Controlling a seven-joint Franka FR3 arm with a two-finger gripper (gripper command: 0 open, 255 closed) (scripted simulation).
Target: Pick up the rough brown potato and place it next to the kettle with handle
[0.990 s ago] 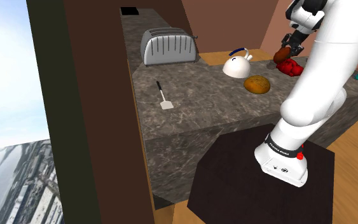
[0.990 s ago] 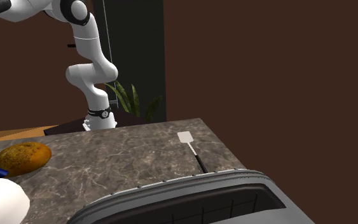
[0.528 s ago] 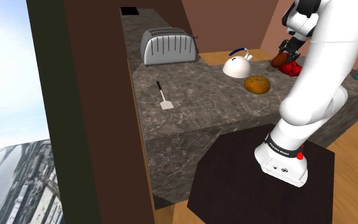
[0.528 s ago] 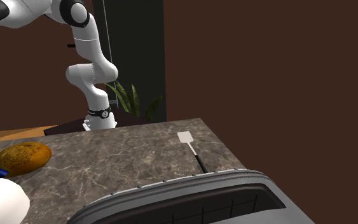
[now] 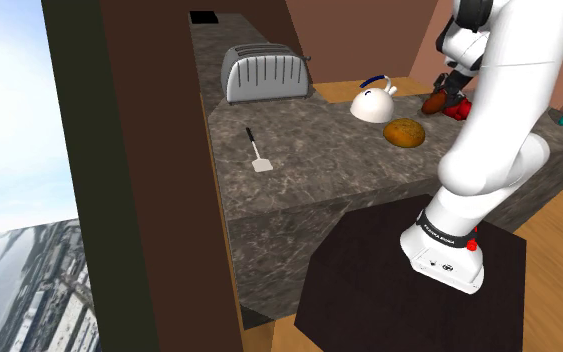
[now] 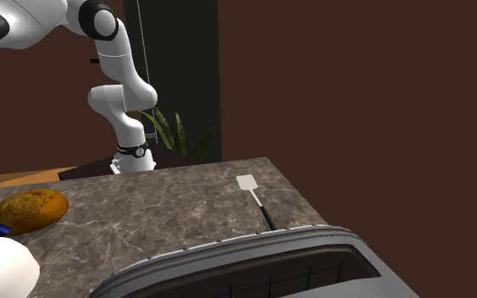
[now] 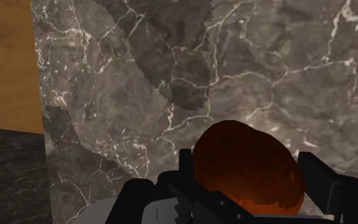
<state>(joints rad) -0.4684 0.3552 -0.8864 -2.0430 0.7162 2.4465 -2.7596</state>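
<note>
Shifted slightly toward the kettle (image 5: 373,104), the gripper (image 5: 446,90) carries the red-brown potato (image 5: 434,101).
Wrist view shows fingers (image 7: 314,170) clamped on it; shoulder view places it at the kettle's 3 o'clock, apart.

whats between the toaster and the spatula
Nothing: in the shoulder view, only bare marble counter lies between the toaster and the spatula.

Dark grey marble countertop (image 5: 319,170) (image 6: 160,212) (image 7: 266,63), white-veined. Ribbed silver metal toaster (image 5: 264,73) (image 6: 253,267) at the shoulder view's far left end. Small spatula, white blade and black handle (image 5: 257,150) (image 6: 256,199), flat on the counter near the toaster, apart from it. Green leafy plant (image 6: 173,131) beyond the counter's far edge in the second exterior view. Wooden floor (image 5: 559,230)
</note>
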